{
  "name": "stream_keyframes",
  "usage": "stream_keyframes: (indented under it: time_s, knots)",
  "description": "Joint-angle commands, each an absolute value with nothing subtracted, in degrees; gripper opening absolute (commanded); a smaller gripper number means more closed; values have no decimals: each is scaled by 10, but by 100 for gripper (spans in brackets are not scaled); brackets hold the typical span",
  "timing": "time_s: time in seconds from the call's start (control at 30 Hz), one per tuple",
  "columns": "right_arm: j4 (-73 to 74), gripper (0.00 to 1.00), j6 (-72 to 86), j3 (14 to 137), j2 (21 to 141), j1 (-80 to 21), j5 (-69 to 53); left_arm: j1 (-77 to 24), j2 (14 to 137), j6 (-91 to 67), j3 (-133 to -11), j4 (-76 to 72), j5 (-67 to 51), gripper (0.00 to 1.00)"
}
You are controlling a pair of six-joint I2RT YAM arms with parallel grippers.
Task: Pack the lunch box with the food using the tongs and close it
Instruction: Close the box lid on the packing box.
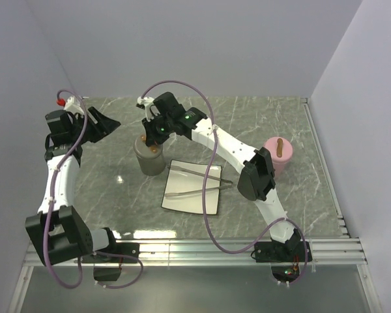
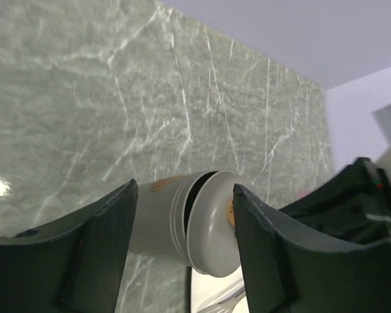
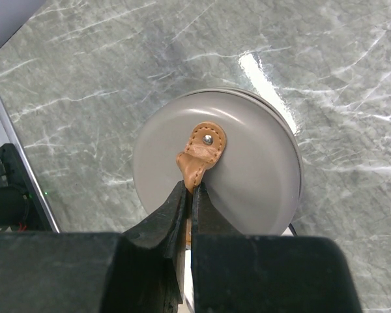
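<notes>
The lunch box [image 1: 150,162] is a grey round canister standing left of the white plate [image 1: 189,203]. My right gripper [image 1: 158,134] hangs over it, shut on the tan leather tab [image 3: 199,156] of the grey lid [image 3: 247,176]. In the left wrist view a dark gap shows between the lid [image 2: 218,228] and the canister body [image 2: 159,222]. My left gripper [image 1: 107,124] is open and empty, well to the left of the box and apart from it. The silver tongs [image 1: 199,181] lie across the plate. The food is out of view.
A pink canister [image 1: 278,160] with a brown strap on its lid stands at the right, behind the right arm's elbow. A metal rail runs along the table's near edge [image 1: 202,251]. Walls close in at the back and on both sides.
</notes>
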State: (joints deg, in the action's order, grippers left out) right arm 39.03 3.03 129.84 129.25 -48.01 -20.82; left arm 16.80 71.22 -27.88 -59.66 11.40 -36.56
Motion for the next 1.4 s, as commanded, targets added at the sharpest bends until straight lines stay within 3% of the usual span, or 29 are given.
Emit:
stream_keyframes:
  time_s: [0.0,0.1,0.3,0.47,1.0,1.37]
  knots:
    - [375,0,20,1313,1293,-475,-212,170,735,-331,-570,22,-396,65]
    - [380,0,25,1310,1295,-472,-223,170,779,-322,-576,6,-409,63]
    - [368,0,35,1303,1274,-464,-237,157,881,-353,-591,-40,-468,47]
    - [359,2,44,1304,1258,-464,-238,125,919,-329,-595,-30,-477,42]
    - [353,8,55,1302,1261,-465,-222,80,901,-282,-576,-2,-461,31]
    - [361,9,49,1300,1279,-465,-222,69,891,-242,-550,43,-463,11]
